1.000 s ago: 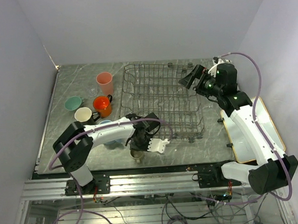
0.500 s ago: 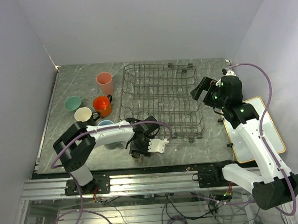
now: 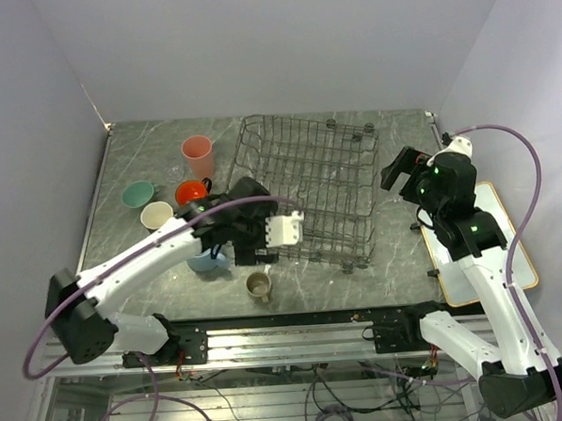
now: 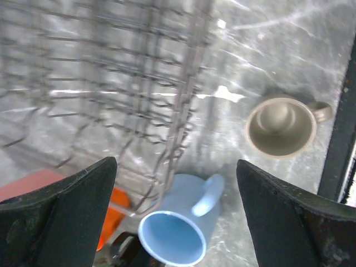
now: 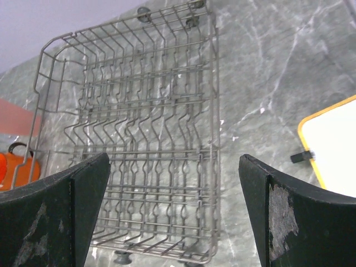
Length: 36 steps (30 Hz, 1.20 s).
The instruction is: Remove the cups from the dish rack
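Lifted off the small beige cup and up to the near-left corner of the dish rack: left gripper, jaws now spread wide, holding nothing. Left standing upright on the table at 6 o'clock of that corner, clear of the wires. Close by at 10 o'clock of it, light-blue mug. Drawn back toward 3 o'clock of the rack: right gripper, fully open, empty, looking down on the rack.
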Each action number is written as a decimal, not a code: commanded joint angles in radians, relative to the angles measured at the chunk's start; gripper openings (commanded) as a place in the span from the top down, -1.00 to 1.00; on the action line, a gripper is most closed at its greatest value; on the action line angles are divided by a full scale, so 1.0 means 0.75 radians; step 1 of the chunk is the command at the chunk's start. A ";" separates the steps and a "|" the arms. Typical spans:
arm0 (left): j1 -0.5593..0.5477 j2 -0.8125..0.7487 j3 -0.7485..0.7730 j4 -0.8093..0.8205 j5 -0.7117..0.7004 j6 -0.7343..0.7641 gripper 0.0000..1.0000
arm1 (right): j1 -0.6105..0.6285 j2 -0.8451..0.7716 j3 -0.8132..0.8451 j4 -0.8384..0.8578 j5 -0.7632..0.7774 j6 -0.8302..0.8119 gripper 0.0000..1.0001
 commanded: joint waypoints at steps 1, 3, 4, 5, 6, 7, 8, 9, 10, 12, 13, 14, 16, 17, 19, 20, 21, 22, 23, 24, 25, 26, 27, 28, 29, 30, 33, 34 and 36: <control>0.055 -0.126 0.121 -0.087 0.045 -0.006 -1.00 | -0.006 -0.003 -0.006 -0.017 0.126 -0.065 -1.00; 0.066 -0.188 0.123 -0.098 0.068 -0.053 -1.00 | -0.008 0.010 -0.012 -0.033 0.153 -0.056 -1.00; 0.076 -0.228 0.108 -0.078 0.072 -0.084 -0.99 | -0.006 0.015 -0.010 -0.042 0.176 -0.043 -1.00; 0.086 -0.273 0.084 -0.032 0.059 -0.124 -0.99 | -0.006 0.019 -0.010 -0.050 0.205 -0.030 -1.00; 0.105 -0.326 0.049 0.021 0.029 -0.174 -0.99 | -0.007 0.020 -0.010 -0.054 0.241 -0.023 -0.99; 0.139 -0.376 0.008 0.092 -0.005 -0.221 -0.99 | -0.007 0.014 -0.016 -0.052 0.276 -0.019 -1.00; 0.186 -0.432 -0.034 0.169 -0.041 -0.267 -0.99 | -0.007 0.004 -0.026 -0.044 0.308 -0.016 -1.00; 0.256 -0.486 -0.082 0.248 -0.072 -0.315 -0.99 | -0.008 -0.011 -0.045 -0.029 0.338 -0.016 -1.00; 0.332 -0.545 -0.130 0.338 -0.103 -0.370 -0.99 | -0.006 -0.032 -0.076 -0.006 0.372 -0.019 -1.00; 0.482 -0.597 -0.229 0.504 -0.192 -0.468 -0.99 | -0.007 -0.098 -0.177 0.083 0.400 -0.021 -1.00; 0.540 -0.628 -0.272 0.582 -0.257 -0.510 -0.99 | -0.007 -0.147 -0.244 0.146 0.420 -0.026 -1.00; 0.589 -0.651 -0.321 0.658 -0.314 -0.554 -0.99 | -0.008 -0.198 -0.314 0.211 0.432 -0.018 -1.00; 0.656 -0.680 -0.405 0.752 -0.370 -0.575 -0.99 | -0.006 -0.300 -0.439 0.328 0.459 -0.024 -1.00; 0.674 -0.691 -0.445 0.785 -0.387 -0.577 -0.99 | -0.006 -0.341 -0.504 0.389 0.447 -0.086 -1.00; 0.699 -0.710 -0.534 0.833 -0.420 -0.575 -1.00 | -0.006 -0.383 -0.552 0.471 0.350 -0.226 -1.00; 0.708 -0.716 -0.573 0.844 -0.433 -0.579 -1.00 | -0.007 -0.378 -0.557 0.467 0.345 -0.235 -1.00; 0.719 -0.724 -0.624 0.853 -0.449 -0.601 -0.99 | -0.007 -0.365 -0.562 0.449 0.389 -0.214 -1.00; 0.738 -0.734 -0.662 0.858 -0.450 -0.640 -1.00 | -0.006 -0.356 -0.583 0.453 0.462 -0.189 -1.00; 0.761 -0.746 -0.705 0.875 -0.448 -0.682 -1.00 | -0.007 -0.358 -0.614 0.481 0.555 -0.171 -1.00; 0.791 -0.772 -0.766 0.916 -0.451 -0.733 -0.99 | -0.007 -0.367 -0.642 0.508 0.582 -0.175 -1.00; 0.824 -0.805 -0.832 0.967 -0.450 -0.784 -0.96 | -0.006 -0.384 -0.677 0.569 0.569 -0.202 -1.00; 0.849 -0.855 -0.894 1.034 -0.438 -0.804 -0.96 | -0.006 -0.414 -0.715 0.635 0.525 -0.251 -1.00; 0.869 -0.914 -0.960 1.079 -0.421 -0.822 -0.96 | -0.007 -0.453 -0.768 0.705 0.464 -0.308 -1.00; 0.882 -0.972 -1.019 1.122 -0.410 -0.840 -0.96 | -0.006 -0.505 -0.827 0.781 0.406 -0.358 -1.00; 0.889 -1.042 -1.079 1.161 -0.416 -0.865 -0.96 | -0.007 -0.560 -0.882 0.850 0.356 -0.407 -1.00; 0.892 -1.105 -1.131 1.203 -0.421 -0.879 -0.96 | -0.007 -0.615 -0.941 0.909 0.312 -0.450 -1.00; 0.895 -1.244 -1.226 1.282 -0.421 -0.934 -0.94 | -0.009 -0.750 -1.074 0.992 0.333 -0.544 -1.00; 0.895 -1.248 -1.220 1.267 -0.397 -0.932 -0.92 | -0.008 -0.765 -1.087 0.980 0.392 -0.522 -1.00; 0.896 -1.205 -1.193 1.233 -0.381 -0.944 -0.92 | -0.008 -0.751 -1.079 0.893 0.493 -0.486 -1.00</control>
